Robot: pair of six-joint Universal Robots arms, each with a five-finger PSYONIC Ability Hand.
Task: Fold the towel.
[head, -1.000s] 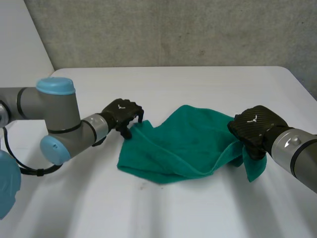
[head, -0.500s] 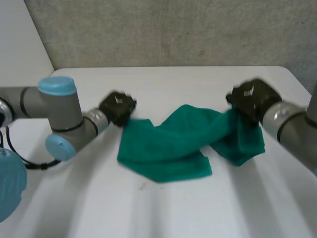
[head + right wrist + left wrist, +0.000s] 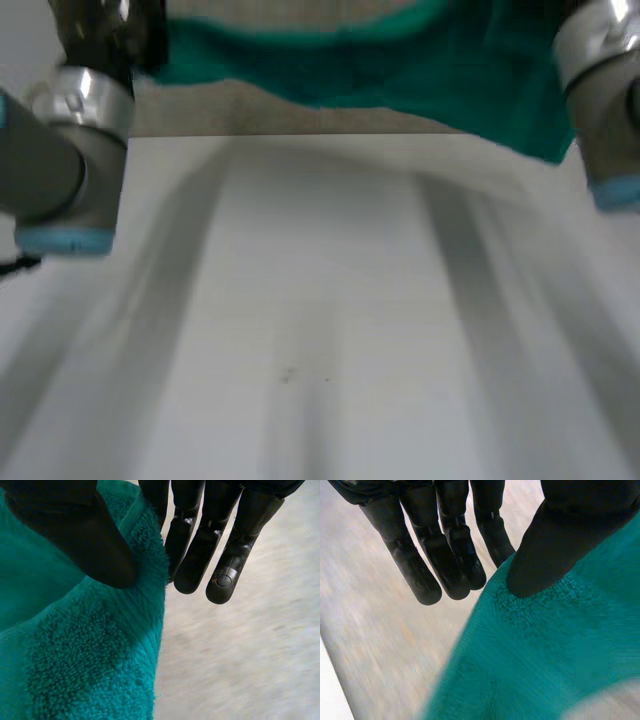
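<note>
1. over to the left hand [image 3: 555, 540]: fingers [image 3: 445, 560] straight and close together behind the cloth, thumb pressed down on the front, pinching the green towel [image 3: 545, 650] right at its edge.
2. much the same at the right hand [image 3: 70, 530]: fingers [image 3: 200, 555] long and barely bent, thumb clamped onto the ribbed border of the towel, cloth nipped between the thumb and the nearest finger.
3. on both hands, outer fingers poking out bare past the towel's edge, touching nothing.
4. moving out from the hands, in the head view: towel strung across between the two arms, high up, sagging a little along its lower edge, one corner drooping lowest just beside the right arm [image 3: 610, 110].
5. left arm [image 3: 60, 150] standing upright at the other end of the cloth, grey joint and light-blue cap showing.
6. further out and down below: white bench [image 3: 320, 330], well apart from the hanging towel.
</note>
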